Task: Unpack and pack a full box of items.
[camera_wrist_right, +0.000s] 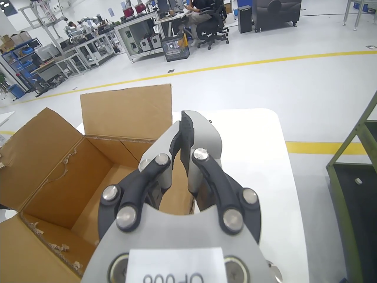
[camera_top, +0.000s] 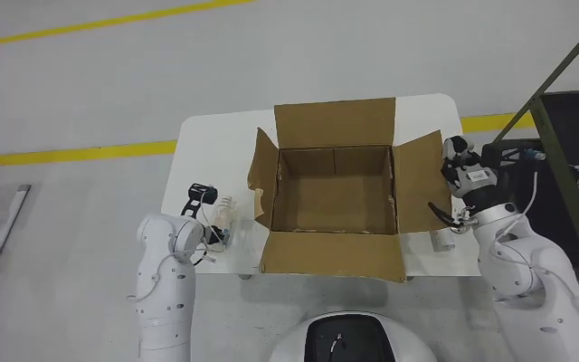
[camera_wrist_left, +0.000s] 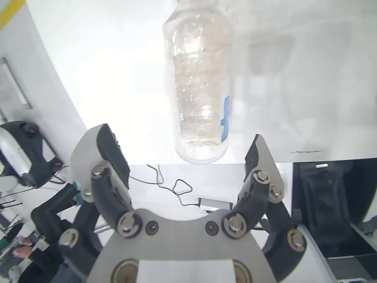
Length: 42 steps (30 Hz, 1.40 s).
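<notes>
Your count, item by item: one cardboard box, one clear plastic bottle, two pincers, one white tabletop. Box: the top view gives you what the wrist views do not, namely all four flaps folded outward and the bare cardboard floor of the inside, with the box standing at the middle of the tabletop. Bottle: it lies on its side on the tabletop to the left of the box, near the left flap. The top view shows it as little more than a pale glint, while the left wrist view gives you the detail: ribbed clear body, a blue label edge, cap end pointing away from the pincer, base toward it. Left pincer: spread wide, with the bottle's base just ahead of the two dark ribbed pads and touching neither. Right pincer: pressed together on nothing. Its own wrist view places it over the box's right side, with torn cardboard edges along the near wall. The top view sets it by the outer edge of the right flap.
</notes>
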### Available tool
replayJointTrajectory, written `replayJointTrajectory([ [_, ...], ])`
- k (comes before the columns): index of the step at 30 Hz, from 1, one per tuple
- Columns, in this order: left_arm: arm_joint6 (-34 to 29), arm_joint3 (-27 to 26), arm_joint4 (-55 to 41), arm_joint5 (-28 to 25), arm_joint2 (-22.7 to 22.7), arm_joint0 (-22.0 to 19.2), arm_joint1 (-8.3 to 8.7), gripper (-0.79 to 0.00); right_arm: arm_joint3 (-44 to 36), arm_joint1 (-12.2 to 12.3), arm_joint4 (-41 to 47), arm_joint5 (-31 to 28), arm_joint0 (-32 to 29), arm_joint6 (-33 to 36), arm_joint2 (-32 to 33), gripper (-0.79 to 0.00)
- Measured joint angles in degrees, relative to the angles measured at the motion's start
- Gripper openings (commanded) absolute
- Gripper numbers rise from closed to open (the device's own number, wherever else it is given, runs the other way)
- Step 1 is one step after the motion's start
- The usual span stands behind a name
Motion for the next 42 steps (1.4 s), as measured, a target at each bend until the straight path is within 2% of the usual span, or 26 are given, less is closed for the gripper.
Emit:
replayJointTrajectory([
  [7, -0.8, 8.81, -4.58, -2.31, 1.44, -5.37, 0.23, 0.0, 0.47, 0.18, 0.28, 0.2, 0.54, 0.69, -0.34, -0.785],
  [18, 2.79, 15.99, -3.56, -2.64, 2.94, -8.6, 1.03, -0.015, 1.03, 0.44, 0.38, 0.54, 1.24, 1.18, -0.84, -0.785],
  [19, 2.89, 16.53, -3.61, -2.54, 3.15, -8.87, 1.08, -0.117, 1.09, 0.46, 0.42, 0.61, 1.31, 1.21, -0.91, -0.785],
  [20, 2.96, 16.85, -3.65, -2.45, 3.31, -9.06, 1.12, -0.151, 1.12, 0.48, 0.44, 0.65, 1.36, 1.23, -0.94, -0.785],
  [22, 3.11, 17.47, -4.18, -2.25, 3.55, -9.39, 1.21, -0.422, 1.22, 0.52, 0.48, 0.79, 1.5, 1.23, -1.01, -0.785],
  [25, 3.15, 18.17, -4.46, -2.1, 4.0, -9.71, 1.35, -0.486, 1.33, 0.59, 0.46, 0.85, 1.74, 1.32, -1.11, -0.785],
  [26, 3.15, 18.44, -4.57, -2.04, 4.13, -9.79, 1.39, -0.563, 1.36, 0.61, 0.5, 0.87, 1.81, 1.34, -1.13, -0.785],
  [27, 3.13, 18.71, -4.73, -2.0, 4.25, -9.88, 1.43, -0.597, 1.4, 0.63, 0.54, 0.89, 1.89, 1.37, -1.15, -0.785],
  [28, 3.13, 19.06, -4.92, -1.98, 4.41, -10.0, 1.49, -0.597, 1.46, 0.66, 0.57, 0.92, 1.99, 1.4, -1.18, -0.785],
  [31, 2.91, 20.18, -5.89, -1.78, 4.65, -10.39, 1.62, -0.662, 1.6, 0.73, 0.71, 0.96, 2.18, 1.57, -1.26, -0.785],
  [33, 3.06, 20.68, -5.95, -1.68, 4.91, -10.57, 1.71, -0.785, 1.64, 0.78, 0.76, 0.91, 2.26, 1.66, -1.26, -0.785],
  [42, 4.8, 20.78, -5.97, 0.06, 5.71, -10.38, 2.21, -0.785, 1.42, 1.04, 0.89, 1.12, 2.47, 2.16, -0.96, -0.785],
])
